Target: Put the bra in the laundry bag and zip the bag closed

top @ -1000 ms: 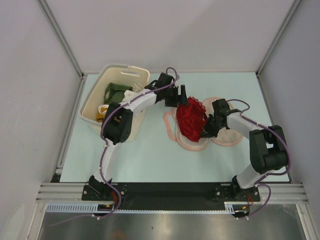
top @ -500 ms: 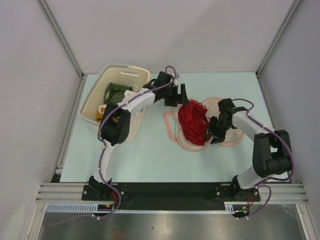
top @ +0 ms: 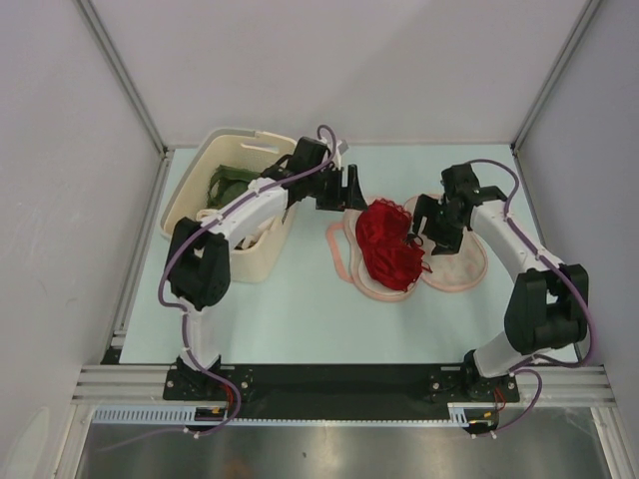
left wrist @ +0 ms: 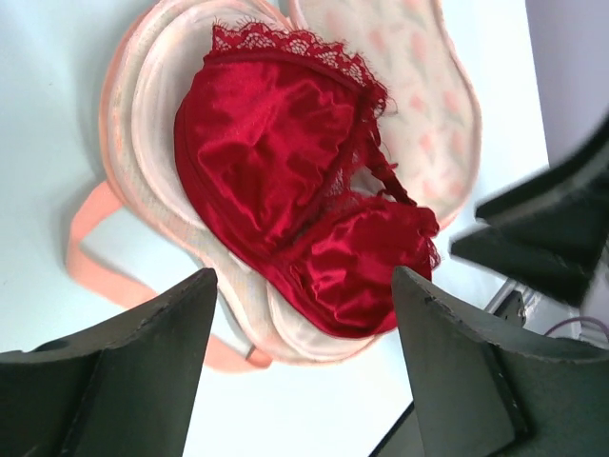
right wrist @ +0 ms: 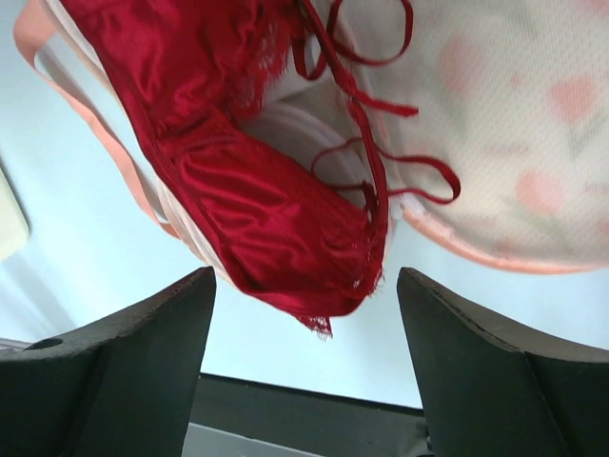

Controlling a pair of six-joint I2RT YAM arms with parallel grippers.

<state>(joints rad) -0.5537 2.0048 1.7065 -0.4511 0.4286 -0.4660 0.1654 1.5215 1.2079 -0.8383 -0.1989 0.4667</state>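
Note:
The deep red bra (top: 387,244) lies bunched on the left lobe of the opened pink laundry bag (top: 456,275), near the table's middle. Its thin straps trail onto the printed right lobe. My left gripper (top: 351,190) hovers open just behind and left of the bra, empty. My right gripper (top: 424,224) hangs open to the bra's right, above the right lobe, empty. In the left wrist view the bra (left wrist: 285,181) fills the bag (left wrist: 430,105) beyond the open gripper (left wrist: 303,281). In the right wrist view the bra (right wrist: 238,190) and bag (right wrist: 533,143) lie beyond the open gripper (right wrist: 304,278).
A cream plastic basket (top: 250,136) with green and white clothes (top: 232,184) stands at the back left, under the left arm. The bag's pink loop (left wrist: 90,238) lies on the table to its left. Metal frame posts stand at both far corners.
My right gripper has opened, let go of the bra and risen a little. The left gripper has drawn back a little. The bra has settled on the bag.

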